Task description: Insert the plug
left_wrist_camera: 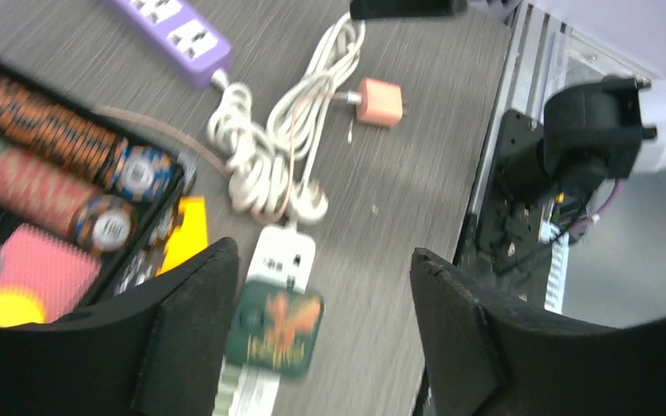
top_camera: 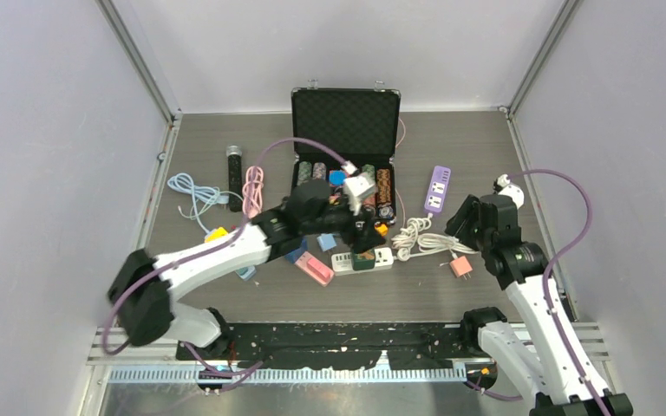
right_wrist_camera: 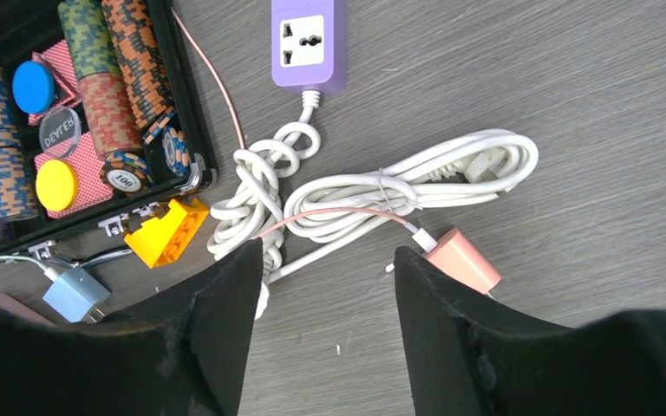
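Note:
A white power strip lies in the middle of the table with a green plug block sitting on its sockets. My left gripper hovers over it, open, with the green block near its left finger and not gripped. A pink plug on a thin pink cord lies on the table beside coiled white cable. My right gripper stands open well above the table, the pink plug just outside its right finger. A purple power strip lies beyond the coil.
An open black case of poker chips stands at the back centre. A yellow brick and a blue adapter lie by its front edge. A pink cord coil, a black stick and a pale cable lie at left.

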{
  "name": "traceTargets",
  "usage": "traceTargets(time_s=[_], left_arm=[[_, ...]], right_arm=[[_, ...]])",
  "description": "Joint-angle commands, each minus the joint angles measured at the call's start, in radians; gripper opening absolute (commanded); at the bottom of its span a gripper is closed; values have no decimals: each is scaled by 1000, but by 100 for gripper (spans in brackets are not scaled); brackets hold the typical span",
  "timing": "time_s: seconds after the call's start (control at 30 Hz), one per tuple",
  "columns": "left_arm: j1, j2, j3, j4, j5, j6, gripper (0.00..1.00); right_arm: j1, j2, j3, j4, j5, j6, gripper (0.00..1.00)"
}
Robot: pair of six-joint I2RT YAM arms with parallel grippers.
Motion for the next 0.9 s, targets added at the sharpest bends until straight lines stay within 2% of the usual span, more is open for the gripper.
traceTargets(time_s=[0.0, 0.2, 0.4, 0.5, 0.77, 0.87], left_arm=[[-52, 242, 211, 157, 56, 6, 69], [-98, 524, 473, 25, 45, 91, 62], [-119, 714, 635, -62, 16, 114, 50], [-125, 776, 683, -105, 7, 117, 44], [-128, 870, 750, -192, -1, 101, 34], [-128, 877, 754, -191, 5, 86, 21]], right_arm=[[0, -77, 45, -80, 47, 16, 60], [0, -140, 85, -144, 72, 22, 59], [-1, -141, 120, -171, 83, 20, 62], [0, -138, 133, -176, 98, 14, 63], [0, -117, 145, -178, 105, 6, 63], [0, -117, 147, -177, 102, 2, 63]])
